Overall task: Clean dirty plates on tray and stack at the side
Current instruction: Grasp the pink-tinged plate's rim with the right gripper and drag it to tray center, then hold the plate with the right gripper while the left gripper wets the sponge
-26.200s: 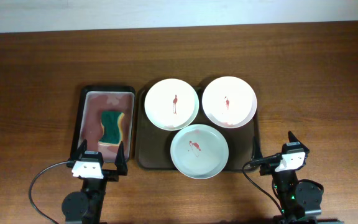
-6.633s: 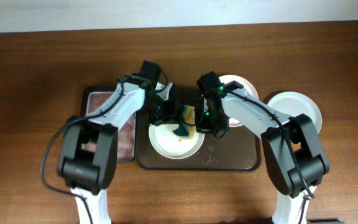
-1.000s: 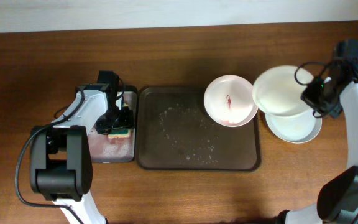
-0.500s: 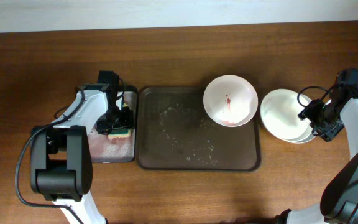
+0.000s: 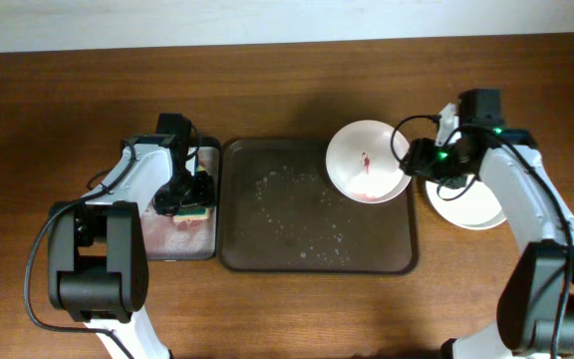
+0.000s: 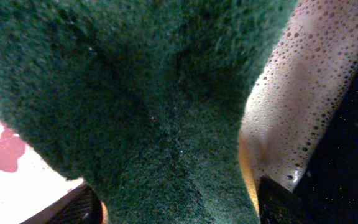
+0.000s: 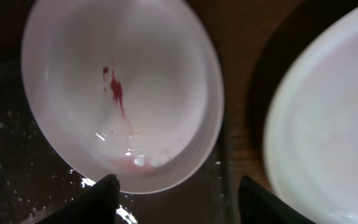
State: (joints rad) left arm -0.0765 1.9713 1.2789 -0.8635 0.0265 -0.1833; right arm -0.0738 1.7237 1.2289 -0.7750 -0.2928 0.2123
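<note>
One pinkish-white plate point(image 5: 367, 162) with a red smear lies at the back right of the dark brown tray point(image 5: 267, 239). The right wrist view shows this plate point(image 7: 123, 93) and the smear. Two plates are stacked point(image 5: 476, 204) on the table right of the tray, and the top one shows in the right wrist view point(image 7: 328, 124). My right gripper point(image 5: 419, 160) is open and empty, its fingers point(image 7: 179, 199) over the tray rim between the pink plate and the stack. My left gripper point(image 5: 189, 192) is shut on the green sponge point(image 6: 154, 106) over the small black tray.
The small black tray point(image 5: 167, 244) with a pinkish wet inside lies left of the brown tray. Foam and water drops point(image 5: 297, 204) are scattered on the brown tray's floor. Bare wooden table point(image 5: 297, 90) surrounds the trays.
My right gripper has set its plate on the stack, let go, and moved left to the pink plate's right rim. The left arm has moved down to the sponge.
</note>
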